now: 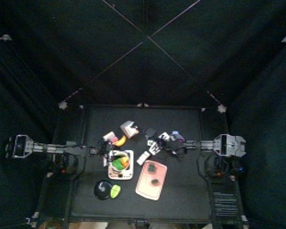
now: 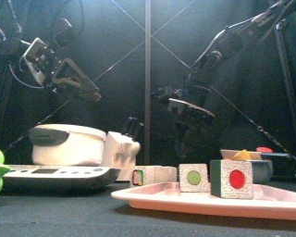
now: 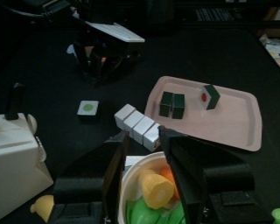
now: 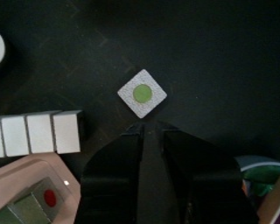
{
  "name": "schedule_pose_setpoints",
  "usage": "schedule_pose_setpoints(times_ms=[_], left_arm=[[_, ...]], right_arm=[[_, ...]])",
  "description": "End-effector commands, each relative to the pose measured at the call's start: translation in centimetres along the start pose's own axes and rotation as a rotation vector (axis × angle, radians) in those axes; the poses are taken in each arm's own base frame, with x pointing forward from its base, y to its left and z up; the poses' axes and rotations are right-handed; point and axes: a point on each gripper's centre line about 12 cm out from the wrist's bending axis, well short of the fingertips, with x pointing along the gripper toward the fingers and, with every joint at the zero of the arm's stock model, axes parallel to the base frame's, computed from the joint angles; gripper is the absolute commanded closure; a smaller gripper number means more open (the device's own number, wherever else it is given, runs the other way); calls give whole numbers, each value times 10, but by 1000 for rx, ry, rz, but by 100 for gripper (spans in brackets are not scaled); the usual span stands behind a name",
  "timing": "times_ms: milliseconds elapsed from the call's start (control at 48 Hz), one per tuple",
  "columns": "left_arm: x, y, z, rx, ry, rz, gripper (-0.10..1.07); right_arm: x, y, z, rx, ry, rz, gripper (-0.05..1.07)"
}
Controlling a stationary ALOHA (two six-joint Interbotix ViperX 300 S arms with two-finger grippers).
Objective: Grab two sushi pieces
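My right end effector (image 4: 143,133), jaws slightly open and empty, hangs directly above the lone green-dot sushi piece (image 4: 142,93) on the tabletop (image 4: 213,52), beside the pink tray (image 3: 224,122), nearer than my left.

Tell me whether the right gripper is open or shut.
Slightly open and empty. In the right wrist view the right gripper shows its jaws slightly apart with a narrow gap, just short of the green-dot sushi piece lying on the table.

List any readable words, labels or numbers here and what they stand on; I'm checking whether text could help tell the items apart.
None can be read.
Barcode-like label at the table's far edge: too blurred to read.
Rice cooker panel: marks too small to read.
Sushi pieces: only coloured dots, no text.
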Motion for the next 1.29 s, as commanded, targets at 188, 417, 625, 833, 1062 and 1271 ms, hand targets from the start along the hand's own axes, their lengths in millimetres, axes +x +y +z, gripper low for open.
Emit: schedule_pose_setpoints(times_ms=[188,417,625,833,1062,1271], left_arm=[[1,3,10,-3,-29,10,22],[0,4,6,-4,-19,13,22],[0,4,4,-8,-15,12,22],[0,4,4,-6,-15,12,22],[0,4,3,-5,-12,12,22],[0,4,3,-6,-13,15,22]], right_arm=[[-54,53,-22,-189,-81,70,40],[-62,92,-43,-289,-84,134,35],[-58,109,-50,-292,-89,204,21],[-46,119,-52,-291,-90,250,2],[-32,113,-60,-314,-44,197,-2],[-12,107,-72,-354,11,125,-2]])
